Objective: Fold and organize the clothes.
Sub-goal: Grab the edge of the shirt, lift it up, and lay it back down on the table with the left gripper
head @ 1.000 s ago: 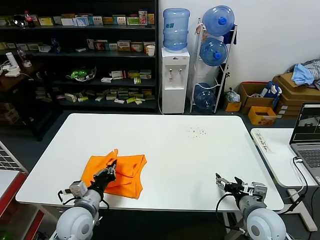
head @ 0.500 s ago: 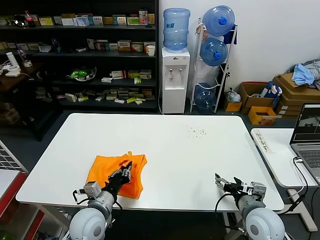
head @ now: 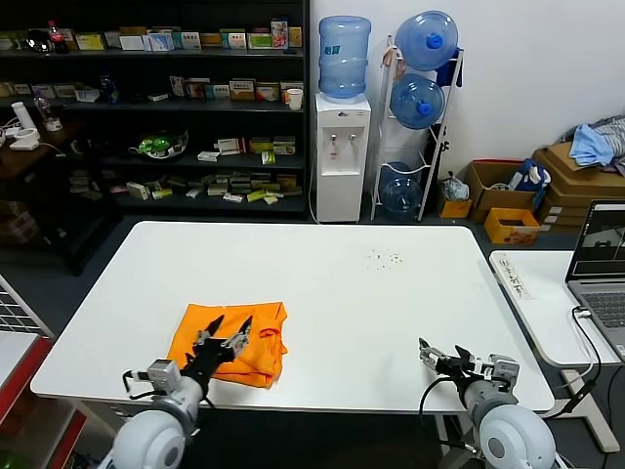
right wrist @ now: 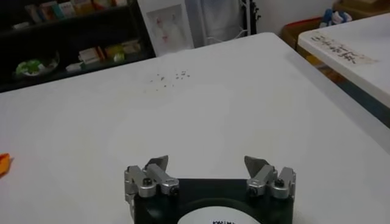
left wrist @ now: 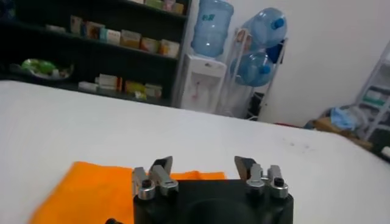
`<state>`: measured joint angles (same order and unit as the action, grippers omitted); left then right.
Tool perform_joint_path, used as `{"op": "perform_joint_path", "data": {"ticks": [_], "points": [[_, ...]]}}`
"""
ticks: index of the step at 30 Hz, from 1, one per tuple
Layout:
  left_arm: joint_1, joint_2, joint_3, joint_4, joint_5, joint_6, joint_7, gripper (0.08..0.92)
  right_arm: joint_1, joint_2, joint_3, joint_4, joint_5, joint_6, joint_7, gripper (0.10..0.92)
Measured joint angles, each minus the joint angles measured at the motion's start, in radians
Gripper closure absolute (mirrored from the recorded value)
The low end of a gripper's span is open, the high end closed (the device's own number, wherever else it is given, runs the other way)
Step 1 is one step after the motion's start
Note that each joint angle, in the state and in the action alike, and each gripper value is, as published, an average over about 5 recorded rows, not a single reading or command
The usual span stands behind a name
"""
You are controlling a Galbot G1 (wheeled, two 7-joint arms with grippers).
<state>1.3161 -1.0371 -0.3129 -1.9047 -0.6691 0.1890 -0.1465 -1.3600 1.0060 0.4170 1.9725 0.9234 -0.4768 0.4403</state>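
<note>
We see the folded T-shirt (head: 230, 344) near the bench's (head: 371, 313) front-left corner, left gripper (head: 227, 332) over it, jaws apart, right gripper (head: 441, 354) front-right, jaws apart.

- White rectangular table (head: 322, 293), centre.
- White water dispenser (head: 342, 147) bearing a blue bottle, far centre.
- Dark shelving unit (head: 146, 107) of small boxes, far left.
- Open grey laptop (head: 601, 264), right.
</note>
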Motion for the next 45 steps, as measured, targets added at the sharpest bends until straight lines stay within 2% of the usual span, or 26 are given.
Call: {"op": "perform_joint_path", "data": {"ticks": [5,11,24,33,37,45], "points": [[0.021,0.081,-0.081,0.094,0.014,-0.047,0.065,0.183,0.007,0.005,-0.007,-0.005,-0.002,0.001,-0.003,0.203],[0.021,0.141,-0.128,0.191,-0.029,-0.068,0.121,0.177,0.016,0.008,-0.014,-0.003,-0.002,-0.001,0.001,0.203],[-0.006,0.186,-0.134,0.257,-0.115,-0.049,0.167,0.177,0.001,0.003,-0.003,0.005,-0.001,-0.001,0.001,0.203],[-0.025,0.191,-0.104,0.292,-0.122,-0.042,0.179,0.182,-0.001,0.001,0.001,0.007,0.000,-0.001,0.000,0.203],[-0.036,0.184,-0.089,0.304,-0.122,-0.040,0.178,0.258,-0.001,0.001,0.001,0.007,0.001,-0.001,0.000,0.203],[-0.058,0.167,-0.059,0.324,-0.113,-0.039,0.175,0.492,-0.008,-0.001,0.007,0.010,0.002,-0.001,0.001,0.203]]}}
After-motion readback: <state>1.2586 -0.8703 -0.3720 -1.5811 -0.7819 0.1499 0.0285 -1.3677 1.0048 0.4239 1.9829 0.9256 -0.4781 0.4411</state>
